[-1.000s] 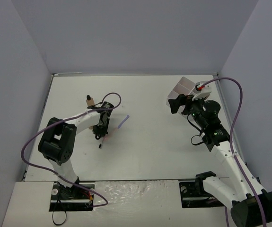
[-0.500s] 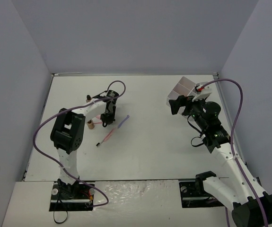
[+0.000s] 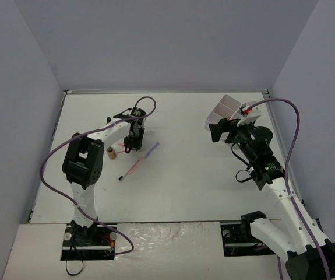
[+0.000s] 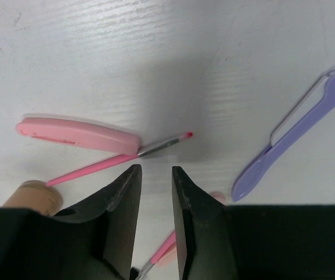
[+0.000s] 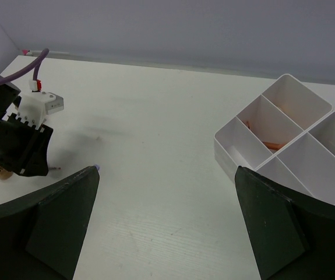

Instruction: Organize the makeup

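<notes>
**Left low over brushes, right empty**

Left fingers [image 4: 120,198] were a narrow slit apart, gripping nothing. A pink brush [image 4: 97,167] lay on the surface [image 4: 155,58] just off their tips, with a purple tool [image 4: 251,175] and a tan bottle [image 4: 30,195] nearby. Right fingers [image 5: 62,204] were spread wide and empty, near the tray [image 5: 224,153], which held an orange pencil [image 5: 267,142].

The table [image 3: 202,181] is white with a faint grain, and the walls [image 3: 167,41] are pale grey-blue. The left arm [image 3: 85,160] and right arm [image 3: 284,198] are white and black, with purple cables [image 3: 292,125]. The left gripper [image 4: 154,175] and right gripper [image 5: 166,170] are black. The bottle [image 4: 30,195] is tan and the case [image 4: 77,133] is pink. The brush [image 4: 91,169] is pink with a silver collar and red tip. The spatula [image 4: 295,140] is lilac. The tray [image 5: 224,153] is white and its pencils [image 5: 259,135] are orange.
</notes>
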